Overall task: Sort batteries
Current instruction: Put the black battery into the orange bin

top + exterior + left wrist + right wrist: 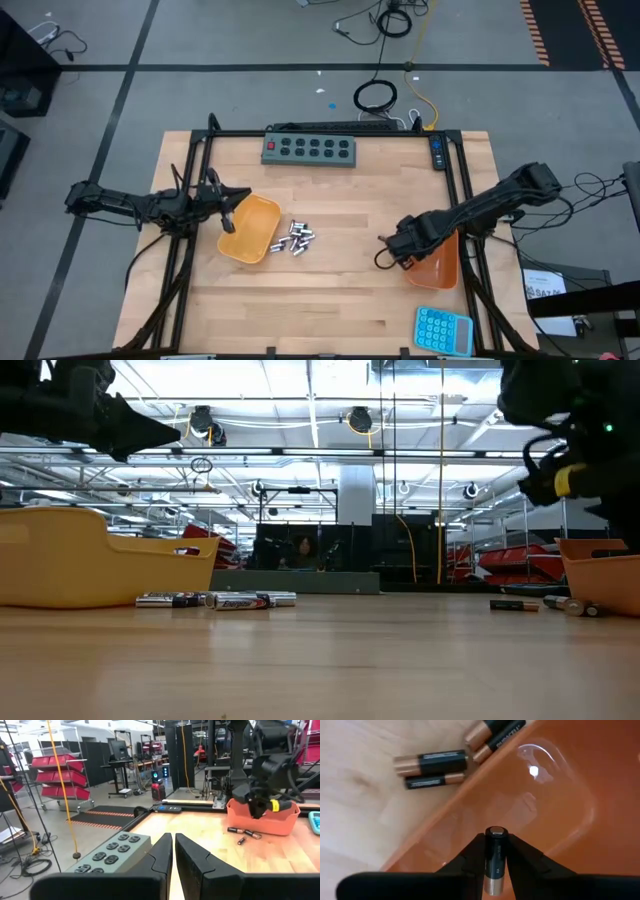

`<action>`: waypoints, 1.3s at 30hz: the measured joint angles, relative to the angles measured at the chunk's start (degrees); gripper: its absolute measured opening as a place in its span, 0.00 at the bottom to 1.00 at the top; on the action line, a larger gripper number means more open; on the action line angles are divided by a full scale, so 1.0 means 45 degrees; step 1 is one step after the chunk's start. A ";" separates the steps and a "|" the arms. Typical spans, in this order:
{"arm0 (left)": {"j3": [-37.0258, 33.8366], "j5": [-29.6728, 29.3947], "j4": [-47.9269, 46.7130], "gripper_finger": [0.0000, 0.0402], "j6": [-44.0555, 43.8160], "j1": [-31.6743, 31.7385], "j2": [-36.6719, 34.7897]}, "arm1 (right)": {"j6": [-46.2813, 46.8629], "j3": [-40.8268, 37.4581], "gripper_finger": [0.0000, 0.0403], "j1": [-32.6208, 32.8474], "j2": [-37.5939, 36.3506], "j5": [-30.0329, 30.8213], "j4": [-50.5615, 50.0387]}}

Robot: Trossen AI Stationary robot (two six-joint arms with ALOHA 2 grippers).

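Right gripper (495,862) pinches a small black-and-copper cylindrical battery (495,854) upright, directly over the orange plastic tray (560,795). Just beyond the tray rim, dark loose batteries (432,762) lie on the wooden table (355,780). Risk: released near the rim, it bounces out. Left gripper (173,857), fingers pressed together, waits by the yellow tray (250,228); silver batteries (298,238) beside it.

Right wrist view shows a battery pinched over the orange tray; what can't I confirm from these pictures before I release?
- Orange tray contents: right wrist view is cropped; in the high view the right gripper and arm cover it.
- Held battery: its lower end is visible between the fingers.
- Yellow tray interior: its wall blocks the low view.
- Silver batteries: too small to count.
- Left gripper: shut, empty.
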 joint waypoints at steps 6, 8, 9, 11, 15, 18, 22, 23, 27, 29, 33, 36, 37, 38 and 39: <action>0.0000 0.0081 0.0087 0.08 -0.0306 -0.0004 0.0000 | -0.0603 -0.0932 0.32 -0.0644 0.0000 0.0089 0.0976; 0.0000 0.0081 0.0087 0.08 -0.0311 -0.0003 0.0000 | -0.0875 -0.1015 0.36 -0.0957 0.0000 0.0322 0.1047; 0.0000 0.0081 0.0095 0.08 -0.0311 -0.0004 0.0000 | -0.1056 -0.1015 0.38 -0.1126 0.0000 0.0546 0.1163; 0.0000 0.0081 0.0194 0.08 -0.0311 0.0000 0.0000 | -0.1336 -0.1011 0.40 -0.1440 -0.0002 0.0903 0.1476; 0.0000 0.0081 0.0212 0.08 -0.0268 -0.0003 0.0000 | -0.2064 -0.1011 0.41 -0.2087 0.0172 0.1464 0.2093; 0.0005 0.0081 0.0199 0.08 -0.0262 -0.0002 0.0000 | -0.2609 -0.1011 0.39 -0.2545 0.0296 0.1802 0.2448; 0.0005 0.0077 0.0199 0.08 -0.0201 -0.0004 0.0000 | -0.3598 -0.1006 0.38 -0.3159 0.0345 0.2315 0.3069; 0.0005 0.0077 0.0197 0.08 -0.0187 -0.0004 -0.0002 | -0.3761 -0.1003 0.38 -0.3323 0.0340 0.2397 0.3245; 0.0010 0.0076 0.0153 0.08 -0.0003 -0.0004 -0.0005 | -0.4369 -0.0945 0.37 -0.3887 0.0340 0.2235 0.3237; 0.0005 0.0076 0.0102 0.08 0.0024 -0.0004 0.0000 | -0.4561 -0.0511 0.37 -0.3988 0.0350 0.1902 0.2032; 0.0007 0.0076 0.0184 0.08 0.0029 0.0000 0.0000 | -0.4323 0.1756 0.37 -0.3864 0.0350 0.1698 -0.1834; 0.0005 0.0076 0.0187 0.08 0.0021 -0.0004 -0.0001 | -0.3784 0.4186 0.37 -0.3513 0.0363 0.2258 -0.3366; 0.0009 0.0076 0.0175 0.08 0.0009 0.0000 0.0000 | -0.3757 0.4933 0.37 -0.3390 0.0471 0.2781 -0.3279; 0.0010 0.0076 0.0182 0.08 -0.0046 -0.0001 0.0000 | -0.3931 0.5624 0.37 -0.3303 0.0679 0.3315 -0.2970; 0.0005 0.0076 0.0186 0.08 -0.0079 -0.0001 0.0000 | -0.4340 0.6208 0.37 -0.3291 0.1072 0.3747 -0.2502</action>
